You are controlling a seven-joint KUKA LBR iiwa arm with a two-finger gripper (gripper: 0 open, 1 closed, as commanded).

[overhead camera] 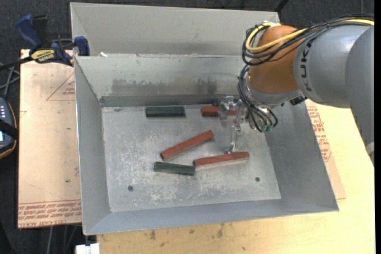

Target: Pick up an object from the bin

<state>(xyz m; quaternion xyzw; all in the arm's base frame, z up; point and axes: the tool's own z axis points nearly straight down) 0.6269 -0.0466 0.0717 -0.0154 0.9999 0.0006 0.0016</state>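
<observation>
Progress looks slight to us: nothing is lifted, and all five things we count lie flat on the floor of the bin (pixel 89 140). The gripper (pixel 234 148) hangs low at the right-centre of the bin. Its tip is just above or touching the right half of a red-brown bar (pixel 221 159), and we cannot tell which. Nor can we tell whether the gripper is released or clenched, as its tip is slim and seen from above. We judge this bar the likeliest pick, since it lies right beneath the tip. What is left, in our view, is nearly the whole job: closing on a thing, raising it, and carrying it up past the walls.

A longer red-brown bar (pixel 187 145) lies aslant just up and to the left, its upper end near the gripper. A dark green bar (pixel 174 168) lies at the left end of the first bar, touching it or nearly so. By the back wall lie a second dark green bar (pixel 165 111) and a small red block (pixel 209 110), the block close beside the wrist's cables.

We think the slanted bar's near end could be nudged on the way down, and the green bar at the far end could be dragged along on the lift.
</observation>
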